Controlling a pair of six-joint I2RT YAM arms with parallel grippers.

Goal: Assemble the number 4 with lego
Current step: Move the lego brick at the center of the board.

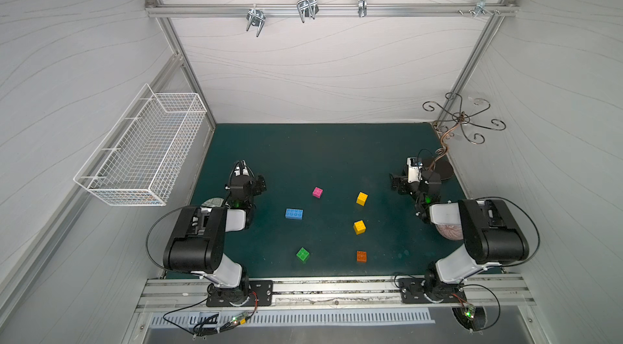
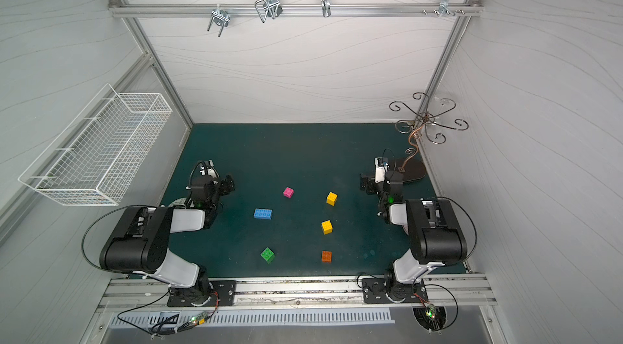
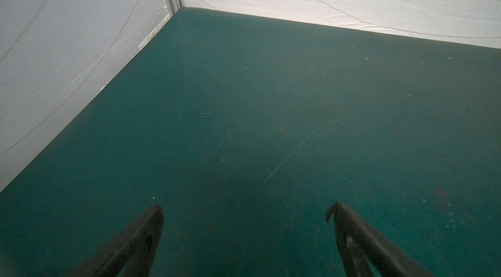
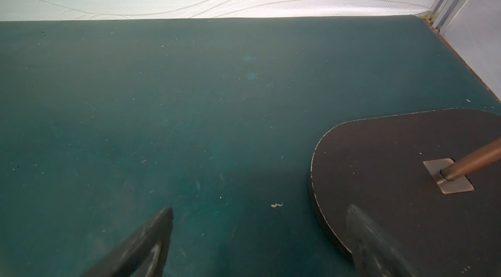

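A white wire basket [image 1: 141,147] hangs on the left wall of the white-panelled booth I am working in, below an aluminium rail [image 1: 330,10] carrying metal hooks. Over the scuffed, dust-flecked dark green counter [image 1: 337,150], my left fingers [image 3: 135,243] stand spread wide and hold nothing. The lego [image 2: 262,213] lies unjoined mid-counter, studs up, every piece apart. The blue brick [image 1: 294,213] comes first, then the green brick [image 1: 302,254] nearer the arm bases and the pink brick [image 1: 317,192]. After them, in a rough line, are the far yellow brick [image 1: 361,198], the near yellow brick [image 1: 359,227] and the orange brick [image 1: 361,256]. My right fingers [image 4: 143,243], likewise spread and empty, hang at the dark oval base [image 4: 393,159] of a scrolled hook stand [image 1: 462,118] in the far right corner.
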